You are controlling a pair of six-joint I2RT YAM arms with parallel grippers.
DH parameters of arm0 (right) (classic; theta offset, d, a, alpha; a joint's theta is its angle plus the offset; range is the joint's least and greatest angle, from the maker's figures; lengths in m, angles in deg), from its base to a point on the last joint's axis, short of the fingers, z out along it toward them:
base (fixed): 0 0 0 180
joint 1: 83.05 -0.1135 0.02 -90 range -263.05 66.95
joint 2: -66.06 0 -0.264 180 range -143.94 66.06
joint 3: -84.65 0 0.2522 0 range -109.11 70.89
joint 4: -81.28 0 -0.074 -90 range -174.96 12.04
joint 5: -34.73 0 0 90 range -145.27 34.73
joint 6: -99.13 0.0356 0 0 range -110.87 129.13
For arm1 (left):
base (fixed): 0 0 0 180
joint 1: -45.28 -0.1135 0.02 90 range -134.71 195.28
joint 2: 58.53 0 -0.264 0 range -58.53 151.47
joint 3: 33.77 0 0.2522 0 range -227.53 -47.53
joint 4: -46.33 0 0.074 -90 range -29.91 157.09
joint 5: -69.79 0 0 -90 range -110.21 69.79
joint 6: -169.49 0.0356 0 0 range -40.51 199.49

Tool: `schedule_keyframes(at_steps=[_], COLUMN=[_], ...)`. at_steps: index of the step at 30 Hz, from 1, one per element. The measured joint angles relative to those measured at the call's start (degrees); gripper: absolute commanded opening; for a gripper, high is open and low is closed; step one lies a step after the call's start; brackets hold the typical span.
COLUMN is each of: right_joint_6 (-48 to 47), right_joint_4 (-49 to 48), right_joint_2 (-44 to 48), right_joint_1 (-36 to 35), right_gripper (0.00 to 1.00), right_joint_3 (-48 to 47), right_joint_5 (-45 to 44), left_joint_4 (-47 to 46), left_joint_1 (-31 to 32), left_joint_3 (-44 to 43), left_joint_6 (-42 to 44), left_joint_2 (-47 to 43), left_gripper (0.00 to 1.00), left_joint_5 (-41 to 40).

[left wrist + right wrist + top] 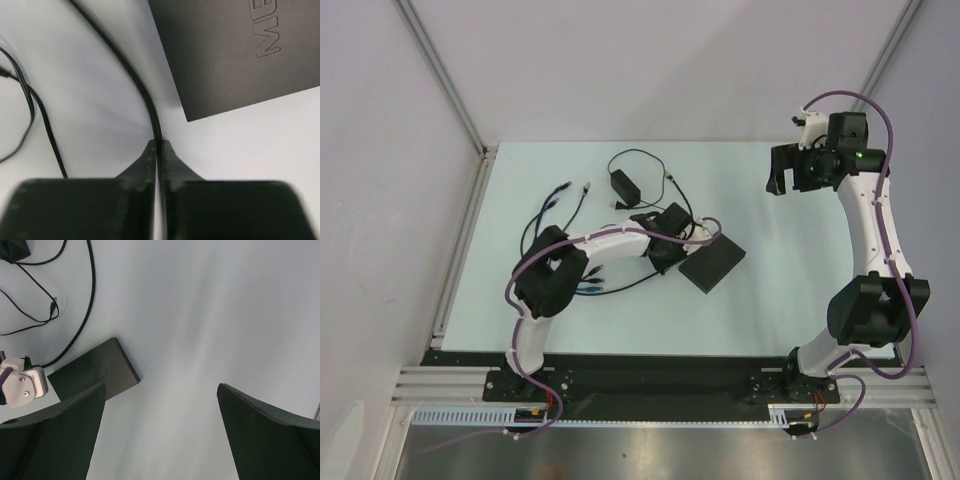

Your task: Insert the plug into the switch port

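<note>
The switch (712, 262), a flat matte-black box, lies mid-table and shows again in the left wrist view (240, 50) and the right wrist view (95, 372). My left gripper (158, 145) is shut on a thin black cable (125, 70) just beside the switch's near corner. In the top view that gripper (662, 258) sits at the switch's left side. The cable's small plug (54, 303) lies on the table farther back, apart from the fingers. My right gripper (161, 386) hangs open and empty high at the back right (778, 180).
A chunky black power adapter (623, 184) lies behind the switch with its lead looping around. Blue-tipped network cables (560, 195) sprawl at the left, and more ends (590, 288) lie under the left arm. Walls enclose the table's back and sides.
</note>
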Motion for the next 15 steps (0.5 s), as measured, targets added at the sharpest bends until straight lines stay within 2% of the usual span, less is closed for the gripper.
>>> schedule_keyframes(at_steps=[6, 11, 15], right_joint_6=[-0.3, -0.9, -1.3], right_joint_4=[1.4, 2.0, 2.5], right_joint_2=[-1.7, -3.5, -4.5], right_joint_1=[0.3, 0.3, 0.3], right_gripper=[1.00, 1.00, 1.00], right_joint_3=[-2.2, -4.3, -4.9], right_joint_5=[0.0, 0.2, 0.7], left_joint_4=[2.4, -0.6, -4.7], left_joint_1=[-1.3, -7.4, -12.8], left_joint_3=[1.2, 2.4, 4.6], left_joint_6=[-4.5, -10.6, -15.9], left_joint_2=[-5.8, -19.7, -29.5], left_gripper=[0.00, 0.00, 0.00], left_joint_5=[0.1, -0.3, -4.6])
